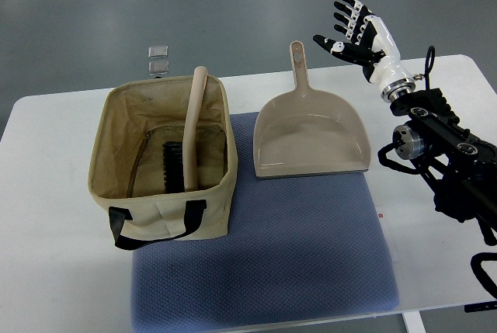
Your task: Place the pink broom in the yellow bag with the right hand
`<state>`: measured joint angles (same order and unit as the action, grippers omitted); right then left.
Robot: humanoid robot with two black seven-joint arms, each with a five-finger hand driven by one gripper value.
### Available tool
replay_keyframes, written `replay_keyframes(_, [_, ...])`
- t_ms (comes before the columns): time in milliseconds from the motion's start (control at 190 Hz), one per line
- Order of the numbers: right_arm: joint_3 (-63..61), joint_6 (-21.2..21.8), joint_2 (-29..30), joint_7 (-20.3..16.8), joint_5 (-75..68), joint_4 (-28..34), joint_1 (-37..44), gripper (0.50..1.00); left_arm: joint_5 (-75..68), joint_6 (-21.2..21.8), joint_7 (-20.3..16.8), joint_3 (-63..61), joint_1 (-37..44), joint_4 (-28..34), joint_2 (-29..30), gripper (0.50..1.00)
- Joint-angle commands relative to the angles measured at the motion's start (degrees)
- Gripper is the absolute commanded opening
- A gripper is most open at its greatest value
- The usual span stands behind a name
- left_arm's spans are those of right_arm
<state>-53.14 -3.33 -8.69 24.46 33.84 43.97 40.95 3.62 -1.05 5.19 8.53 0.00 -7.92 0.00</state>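
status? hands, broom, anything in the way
Right hand open, empty, raised beyond the dustpan. Broom in the bag, handle over rim. Nothing in the way.

Beige dustpan (pixel 311 135) on blue mat (pixel 264 248), white table (pixel 46 216), two small clear squares (pixel 158 59) on grey floor (pixel 233 7)

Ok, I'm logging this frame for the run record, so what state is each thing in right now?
Broom: in the bag, brush end down, handle leaning out past the far rim.
Bag: upright, open at the top, on the mat.
Dustpan: lying flat on the mat, empty, handle pointing away.
Mat: spread flat on the table.
Right hand: raised, fingers spread, holding nothing.
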Motion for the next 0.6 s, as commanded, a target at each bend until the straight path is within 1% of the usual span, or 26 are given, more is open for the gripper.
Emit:
replay_keyframes(0, [0.5, 2.8, 0.43, -0.29, -8.61, -1.61, -0.34, 0.924, -0.02, 0.0, 0.0, 0.0, 0.0, 0.01, 0.0, 1.0])
replay_keyframes(116, [-0.03, 9.74, 0.69, -0.21, -11.43, -2.66, -1.05, 0.924, -0.02, 0.0, 0.0, 0.0, 0.0, 0.01, 0.0, 1.0])
replay_keyframes(189, [-0.12, 12.2, 1.05, 0.32, -11.61, -2.93, -1.57, 0.924, 0.07, 0.0, 0.0, 0.0, 0.0, 0.01, 0.0, 1.0])
replay_keyframes(395, [-0.3, 12.29, 2.72, 0.58, -11.61, -5.56, -2.01, 0.93, -0.02, 0.0, 0.0, 0.0, 0.0, -0.07, 0.0, 1.0])
replay_keyframes(594, [-0.38, 12.21, 2.89, 0.67, -11.61, -5.56, -2.54, 0.93, -0.02, 0.0, 0.0, 0.0, 0.0, 0.01, 0.0, 1.0])
